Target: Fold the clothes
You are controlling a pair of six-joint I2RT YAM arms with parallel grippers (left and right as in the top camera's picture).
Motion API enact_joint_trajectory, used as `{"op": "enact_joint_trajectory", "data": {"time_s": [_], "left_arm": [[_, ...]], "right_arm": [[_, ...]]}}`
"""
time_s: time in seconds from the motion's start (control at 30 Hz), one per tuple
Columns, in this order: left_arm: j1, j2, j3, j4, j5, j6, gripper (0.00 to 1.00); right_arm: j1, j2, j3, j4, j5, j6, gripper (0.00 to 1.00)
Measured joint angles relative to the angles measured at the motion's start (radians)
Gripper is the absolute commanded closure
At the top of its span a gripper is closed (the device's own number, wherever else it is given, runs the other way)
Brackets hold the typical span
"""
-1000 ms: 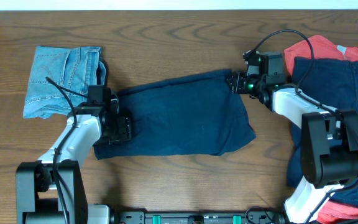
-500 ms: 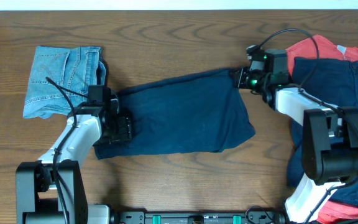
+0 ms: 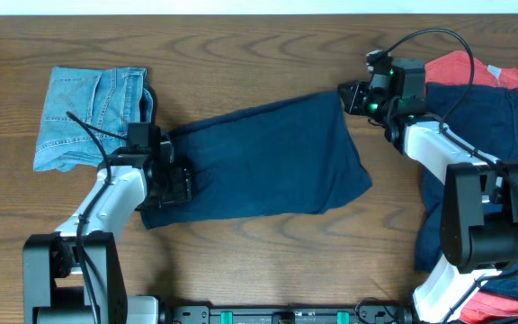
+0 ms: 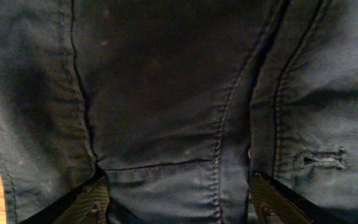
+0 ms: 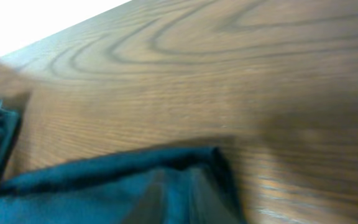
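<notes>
The dark navy shorts (image 3: 259,166) lie spread across the middle of the table, running from lower left to upper right. My left gripper (image 3: 174,182) rests on their left end. In the left wrist view its fingers (image 4: 87,202) stand wide apart and open, with flat seamed cloth (image 4: 179,93) between them. My right gripper (image 3: 346,97) is at the shorts' far right corner. The right wrist view is blurred; there the navy corner (image 5: 73,186) bunches around the close-set jaws of the gripper (image 5: 179,199), which looks shut on it.
Folded light-blue denim (image 3: 88,115) lies at the far left, touching the shorts' left end. A heap of coral-red (image 3: 461,70) and navy (image 3: 502,135) garments sits at the right edge under the right arm. Bare wood (image 3: 259,261) runs along the front.
My right gripper has moved up and to the right, and the shorts' far right corner has gone with it, stretching the cloth. The left gripper has not moved.
</notes>
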Motion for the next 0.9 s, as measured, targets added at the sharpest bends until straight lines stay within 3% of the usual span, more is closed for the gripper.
{"op": "enact_joint_trajectory", "data": {"time_s": [0.03,0.1,0.3,0.47,0.63,0.77,0.9], "left_arm": [[0.000,0.000,0.000,0.000,0.000,0.000,0.26],[0.000,0.000,0.000,0.000,0.000,0.000,0.26],[0.000,0.000,0.000,0.000,0.000,0.000,0.26],[0.000,0.000,0.000,0.000,0.000,0.000,0.26],[0.000,0.000,0.001,0.000,0.000,0.000,0.25],[0.000,0.000,0.001,0.001,0.000,0.000,0.25],[0.000,0.000,0.001,0.003,0.000,0.000,0.25]], "right_arm": [[-0.001,0.000,0.000,0.002,0.016,-0.001,0.30],[0.000,0.003,0.000,0.000,0.026,-0.003,0.24],[-0.005,0.006,0.003,-0.113,0.025,-0.067,0.42],[-0.029,-0.012,0.007,-0.380,0.003,-0.134,0.51],[-0.049,-0.035,0.008,-0.608,0.000,-0.206,0.48],[-0.041,-0.035,0.008,-0.667,-0.002,-0.251,0.55],[-0.024,-0.035,0.008,-0.668,-0.004,-0.275,0.81]]}}
